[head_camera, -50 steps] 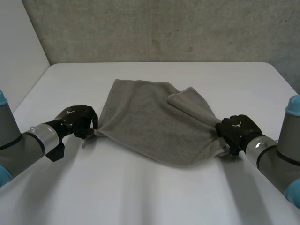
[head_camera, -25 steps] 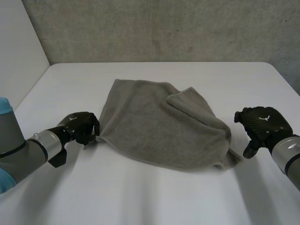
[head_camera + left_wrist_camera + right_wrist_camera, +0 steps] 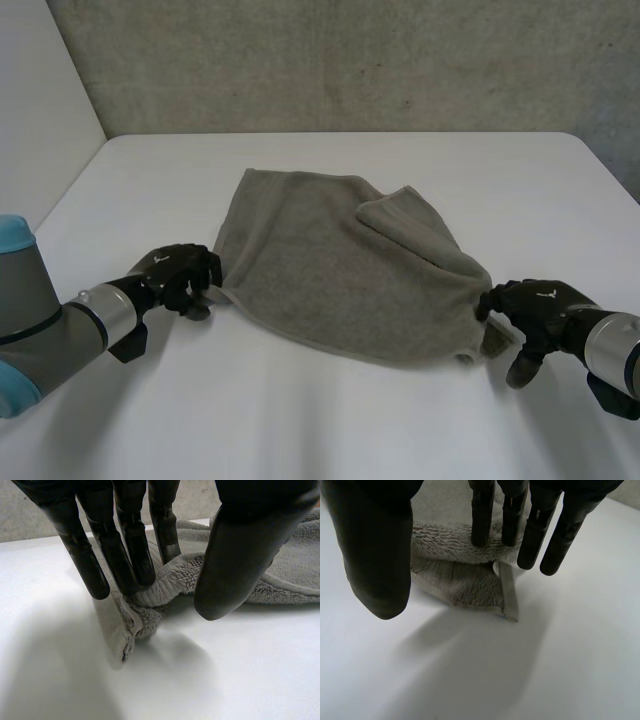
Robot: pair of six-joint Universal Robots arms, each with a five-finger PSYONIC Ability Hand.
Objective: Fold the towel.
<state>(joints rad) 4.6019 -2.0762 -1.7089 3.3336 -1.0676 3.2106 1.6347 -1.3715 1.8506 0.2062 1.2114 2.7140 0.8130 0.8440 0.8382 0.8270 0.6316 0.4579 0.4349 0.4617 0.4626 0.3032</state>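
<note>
White table [image 3: 330,430] before a grey concrete wall [image 3: 350,60]. The towel [image 3: 320,260], grey terry, lies near the middle of the table, with one far flap turned over onto itself (an uneven, partial fold). The left hand [image 3: 176,274] sits at the towel's near left corner and the right hand [image 3: 538,303] at its near right corner. They are well apart, presumably so that both ends of the near edge can be lifted together. Left hand: fingers [image 3: 125,555] straight, tips resting on the bunched corner, thumb [image 3: 235,555] standing apart across a ridge of cloth; nothing is pinched yet. Right hand: spread, fingers [image 3: 482,515] straight with tips at the corner's pile, thumb [image 3: 375,555] wide of them. The hemmed corner tip lies flat on the table under the palm.
</note>
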